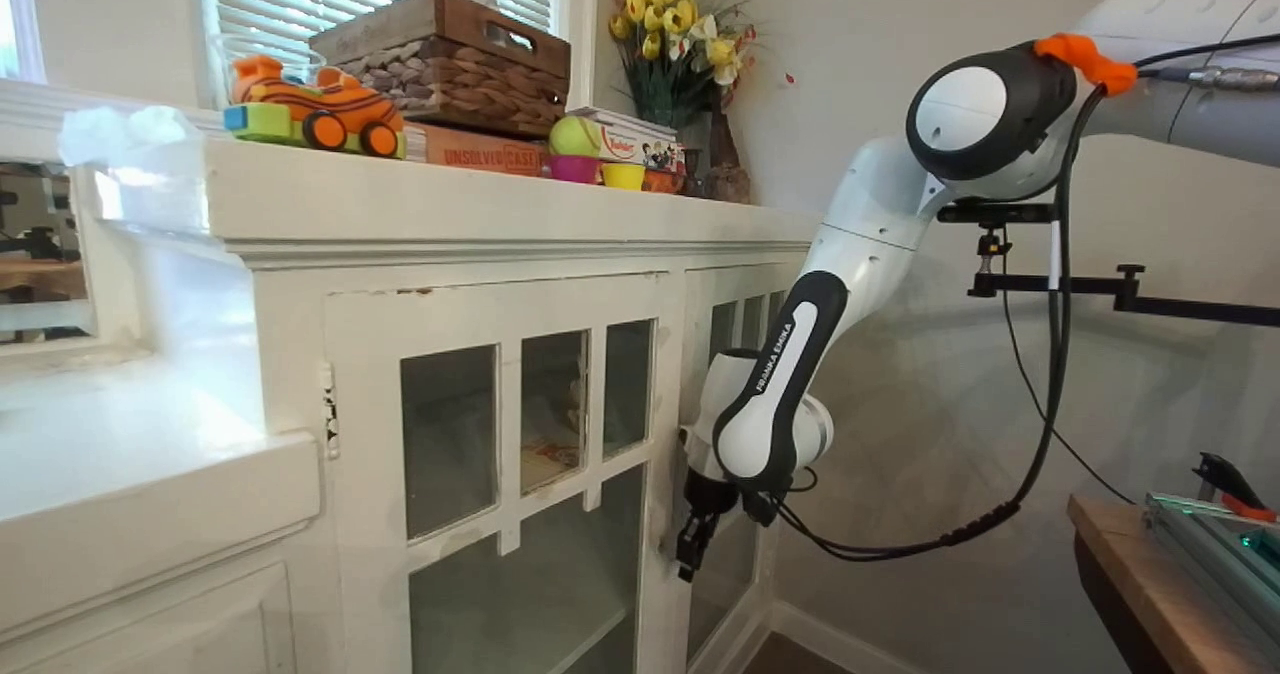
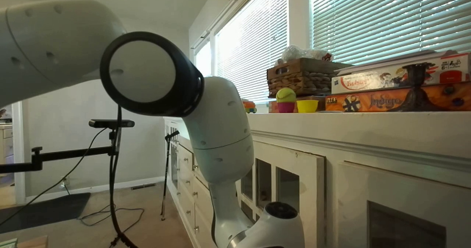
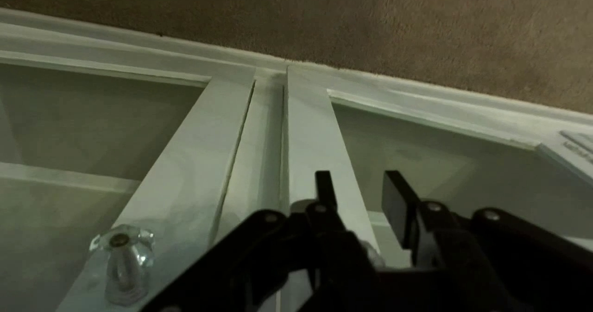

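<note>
In front of the glazed door of the white cabinet, the pincer stands with its tips parted and something held between them, so the reach looks made and a hold taken, the door seemingly closed or barely ajar.
</note>
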